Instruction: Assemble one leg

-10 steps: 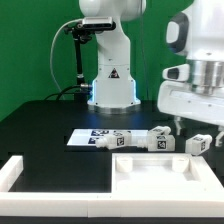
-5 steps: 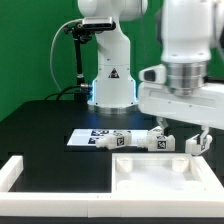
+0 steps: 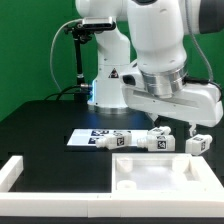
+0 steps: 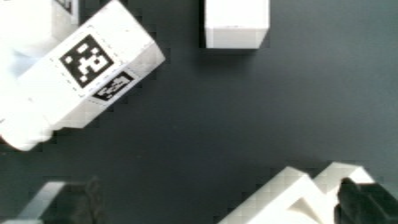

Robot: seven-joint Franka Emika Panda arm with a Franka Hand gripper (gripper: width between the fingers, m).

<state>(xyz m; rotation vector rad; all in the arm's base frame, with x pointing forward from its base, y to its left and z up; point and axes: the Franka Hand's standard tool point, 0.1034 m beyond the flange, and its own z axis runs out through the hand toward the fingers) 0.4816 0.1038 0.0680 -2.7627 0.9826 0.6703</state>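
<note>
My pincer [image 3: 178, 124] hangs open and holds nothing, right of centre in the exterior view, just above the black desk [image 3: 40, 120]. The leg [image 3: 160, 140] lies on its side on the desk, just below the pincer and slightly toward the exterior view's left. A second leg [image 3: 198, 143] sits near it toward the exterior view's right. A third leg [image 3: 124, 139] lies at the end of the marker board [image 3: 90, 138], left of both (four legs counted, though those by the board blur together). One white tabletop slab [image 3: 150, 175] fills the lower right of the frame, in front of the legs. One white border frame [image 3: 15, 172] sits at lower left. The wrist view shows a tagged peg [image 4: 80, 70] close beneath me on the dark desk; I cannot tell which leg it is.
</note>
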